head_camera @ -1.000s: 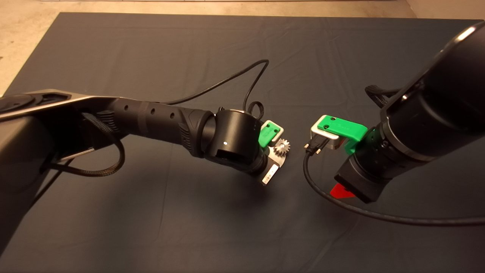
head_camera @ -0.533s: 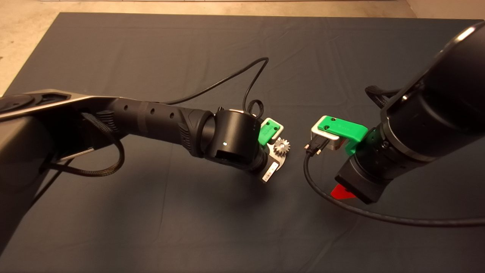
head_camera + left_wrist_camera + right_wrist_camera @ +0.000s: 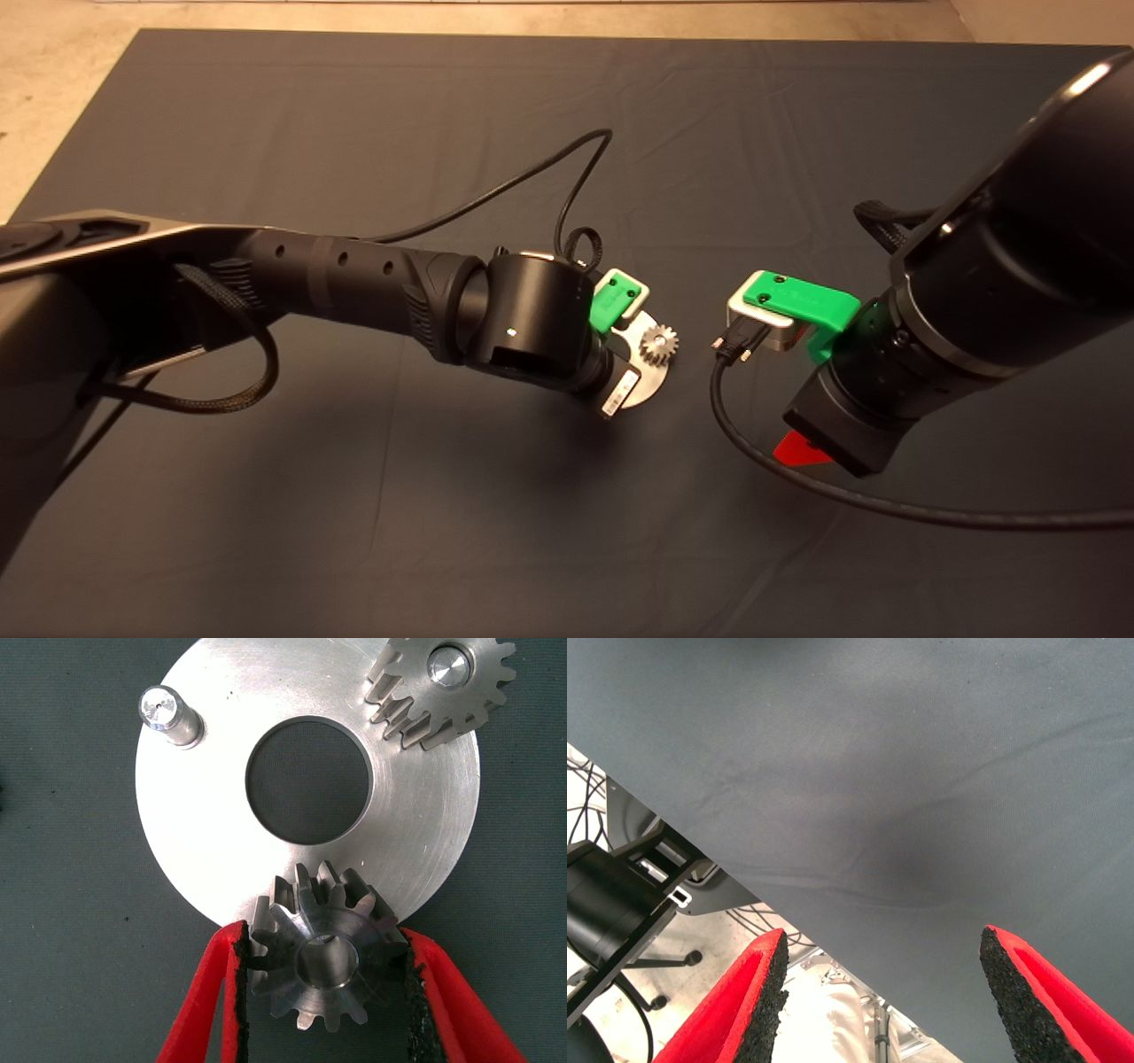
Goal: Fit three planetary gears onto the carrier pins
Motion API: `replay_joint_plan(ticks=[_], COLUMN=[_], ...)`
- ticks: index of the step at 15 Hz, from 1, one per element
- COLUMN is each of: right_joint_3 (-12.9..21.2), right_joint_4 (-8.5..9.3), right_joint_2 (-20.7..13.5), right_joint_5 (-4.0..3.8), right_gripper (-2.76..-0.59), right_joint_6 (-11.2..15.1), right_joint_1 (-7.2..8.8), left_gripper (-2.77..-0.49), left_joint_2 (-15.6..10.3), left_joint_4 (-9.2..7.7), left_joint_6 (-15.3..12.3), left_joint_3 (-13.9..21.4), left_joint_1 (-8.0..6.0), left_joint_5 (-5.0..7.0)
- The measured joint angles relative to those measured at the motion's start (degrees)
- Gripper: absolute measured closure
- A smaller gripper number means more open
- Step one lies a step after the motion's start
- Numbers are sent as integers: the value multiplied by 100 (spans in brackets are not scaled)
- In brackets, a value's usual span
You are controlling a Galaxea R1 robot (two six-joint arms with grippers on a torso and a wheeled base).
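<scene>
Near the middle of the dark mat (image 3: 354, 532) lies the flat round silver carrier plate (image 3: 204, 850); one small toothed dark-silver gear (image 3: 447, 682) sits on a pin, one bare silver stud (image 3: 168, 713) stands apart. The left gripper (image 3: 323, 992) clamps a second toothed gear (image 3: 328, 961) over the plate's rim. The right gripper (image 3: 877, 992), fingers spread and holding nothing, hangs toward the mat's right edge

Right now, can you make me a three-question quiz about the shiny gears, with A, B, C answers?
1. Where is the gear that the left gripper holds?
A. over the plate's edge
B. on the floor
C. in the plate's middle hole

2. How many pins are bare?
A. none
B. one
C. three

3. How is the right gripper?
A. shut on a gear
B. open
C. hidden

Answers: 1 A, it overlaps the rim. 2 B, only one pin stands empty, another carries a seated gear. 3 B, its fingers are spread, empty.
</scene>
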Motion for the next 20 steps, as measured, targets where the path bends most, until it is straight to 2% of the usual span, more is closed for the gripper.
replay_joint_plan(ticks=[4,20], right_joint_3=[0,-5], right_joint_4=[0,7], right_joint_2=[0,0], right_joint_5=[-1,0], right_gripper=[-160,-160], right_joint_6=[0,-2], right_joint_1=[0,0], left_gripper=[-86,-86], left_joint_2=[2,151], left_joint_4=[63,69], left_joint_6=[-5,-165], left_joint_3=[0,44], left_joint_1=[1,17], left_joint_5=[1,0])
